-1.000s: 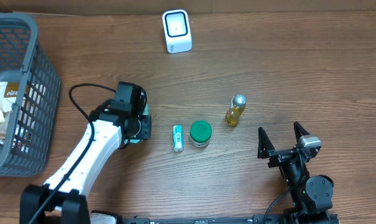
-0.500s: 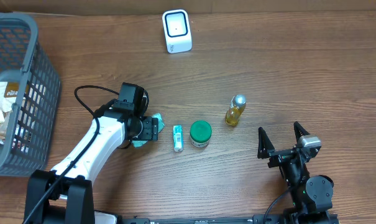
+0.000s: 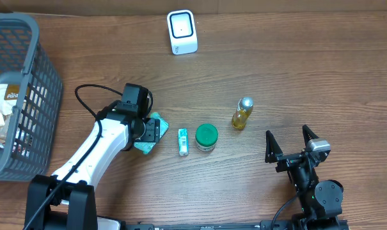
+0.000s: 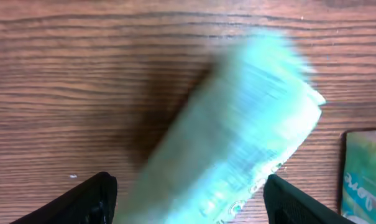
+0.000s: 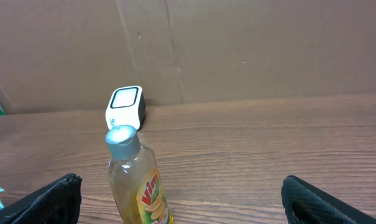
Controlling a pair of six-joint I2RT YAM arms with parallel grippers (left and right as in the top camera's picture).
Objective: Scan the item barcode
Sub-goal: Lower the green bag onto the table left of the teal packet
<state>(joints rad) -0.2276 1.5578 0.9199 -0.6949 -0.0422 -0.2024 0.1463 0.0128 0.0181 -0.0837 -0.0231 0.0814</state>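
The left claw (image 4: 191, 196) stands wide open over the mint-green packet (image 4: 237, 137), one finger to each side and nothing gripped. The packet lies slantwise on the desk (image 4: 82, 74) between them, smeared in the wrist view, so whether either finger touches it cannot be told. To do this step well, I judge, the claw should turn to meet the packet square across its narrow width, settle low enough for both fingers to pass its edge, and close gently, since a soft pouch will likely buckle or slide if pinched at a corner. The barcode cannot be found here, so the grip ought to leave the broad faces bare for the scanner (image 3: 181, 32), well apart at the far edge of the desk. Just right of the packet lies a small box (image 3: 183, 141), then a green-lidded jar (image 3: 206, 137) and a bottle (image 3: 242, 113) — the closing finger must keep off the box. The left arm reaches in from the near left, forearm slanting far and right, wrist bent down over the packet. The right claw (image 3: 286, 131) rests fully open and empty at the near right.
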